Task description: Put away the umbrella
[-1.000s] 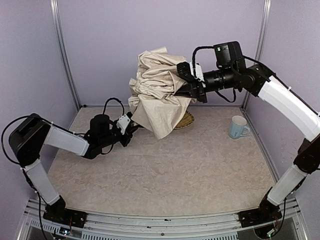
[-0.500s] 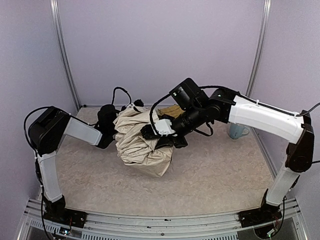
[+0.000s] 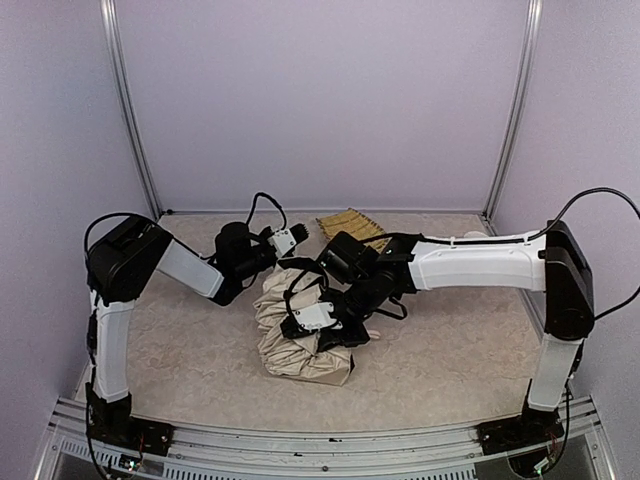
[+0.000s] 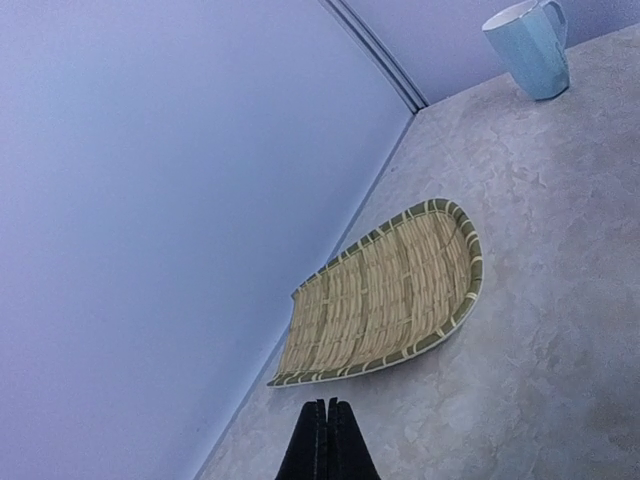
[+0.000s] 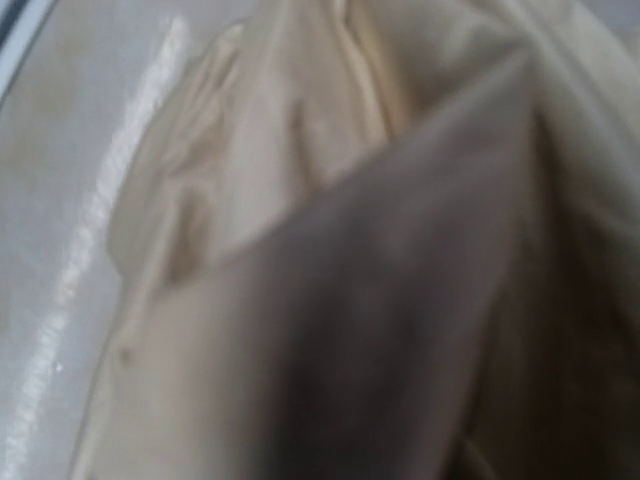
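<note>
The umbrella (image 3: 290, 345) is a crumpled cream-beige bundle lying on the table in front of the middle. Its fabric (image 5: 300, 200) fills the right wrist view; shaft, ribs and strap are hidden. My right gripper (image 3: 318, 325) is pressed down into the bundle's right side, and its fingers are buried in fabric, so I cannot tell how they stand. My left gripper (image 3: 296, 238) is just behind the bundle's far edge. In the left wrist view it (image 4: 327, 403) is shut and empty, pointing at the woven tray.
A woven straw-yellow basket tray (image 3: 352, 222) lies by the back wall and also shows in the left wrist view (image 4: 390, 300). A light blue mug (image 4: 530, 45) stands at the back right, hidden behind the right arm in the top view.
The umbrella has come down from high at the back to the table and nearer the front, carried by my right gripper. My left gripper has swung back and right, behind the bundle.
</note>
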`<state>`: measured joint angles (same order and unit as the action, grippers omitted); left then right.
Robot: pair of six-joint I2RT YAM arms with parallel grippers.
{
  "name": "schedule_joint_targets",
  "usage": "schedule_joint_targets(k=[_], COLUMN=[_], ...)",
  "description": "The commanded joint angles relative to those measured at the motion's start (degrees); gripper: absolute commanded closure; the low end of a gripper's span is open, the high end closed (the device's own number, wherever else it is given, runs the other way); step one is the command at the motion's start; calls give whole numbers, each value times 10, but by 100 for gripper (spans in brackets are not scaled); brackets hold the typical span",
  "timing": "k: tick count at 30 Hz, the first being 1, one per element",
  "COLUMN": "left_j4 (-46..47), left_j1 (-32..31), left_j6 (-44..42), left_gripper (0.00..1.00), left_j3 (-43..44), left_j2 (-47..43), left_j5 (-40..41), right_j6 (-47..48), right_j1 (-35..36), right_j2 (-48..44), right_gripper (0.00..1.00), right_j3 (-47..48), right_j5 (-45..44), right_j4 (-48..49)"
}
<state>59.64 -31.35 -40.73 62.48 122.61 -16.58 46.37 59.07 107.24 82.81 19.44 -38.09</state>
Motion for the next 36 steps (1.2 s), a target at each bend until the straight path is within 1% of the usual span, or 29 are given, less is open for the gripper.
schedule_joint_targets(k=[1,4,6,7,8,9,10,11,13,14,15,17,19,20,21,25,26,29,30,31,33,34,36], left_j4=[55,63,72,76,80,86,94,99,94,82,67,28,20,19,18,-6,-26,-149,-190,-230,-303,-330,-365], left_j1=[-4,-6,-7,-7,-8,-8,-6,-5,2,7,14,26,34,36,33,-3,-17,-83,-102,-119,-146,-161,-201], left_j6=[-19,-19,-22,-22,-23,-22,-20,-21,-22,-19,-12,7,27,37,46,90,99,129,144,162,202,211,206], left_gripper=[100,100,99,93,83,67,45,30,12,4,2,1,1,1,1,1,2,10,15,22,34,36,38], left_j3=[49,55,66,72,80,89,96,105,127,141,158,185,182,164,126,-21,-57,-142,-164,-191,-219,-232,-264], left_j2=[29,39,48,54,60,67,75,80,87,88,88,80,53,29,-12,-162,-200,-317,-356,-388,-467,-493,-538], left_j5=[29,36,66,86,112,141,179,209,268,301,334,403,460,473,472,445,434,367,334,282,188,146,116], right_j6=[-4,-24,-27,-29,-32,-38,-44,-52,-66,-72,-78,-91,-99,-102,-105,-119,-120,-127,-128,-129,-130,-130,-132], right_j1=[17,17,17,16,16,16,16,15,13,11,7,-2,-11,-16,-24,-44,-50,-67,-74,-81,-96,-104,-114], right_j2=[67,110,122,127,133,138,143,146,150,152,153,155,159,161,166,188,194,211,217,222,232,236,251], right_gripper=[100,100,100,100,100,100,100,100,100,100,100,100,100,100,100,100,100,100,100,100,100,100,100], right_j3=[-17,-17,-26,-32,-36,-38,-39,-40,-41,-42,-42,-41,-36,-31,-25,2,8,29,34,40,51,56,68], right_j5=[62,74,80,81,82,82,82,82,84,88,92,103,110,118,128,165,175,208,230,246,278,292,309], right_j4=[-32,-47,-46,-44,-45,-48,-50,-52,-52,-52,-52,-52,-57,-62,-71,-101,-107,-129,-139,-145,-155,-159,-165])
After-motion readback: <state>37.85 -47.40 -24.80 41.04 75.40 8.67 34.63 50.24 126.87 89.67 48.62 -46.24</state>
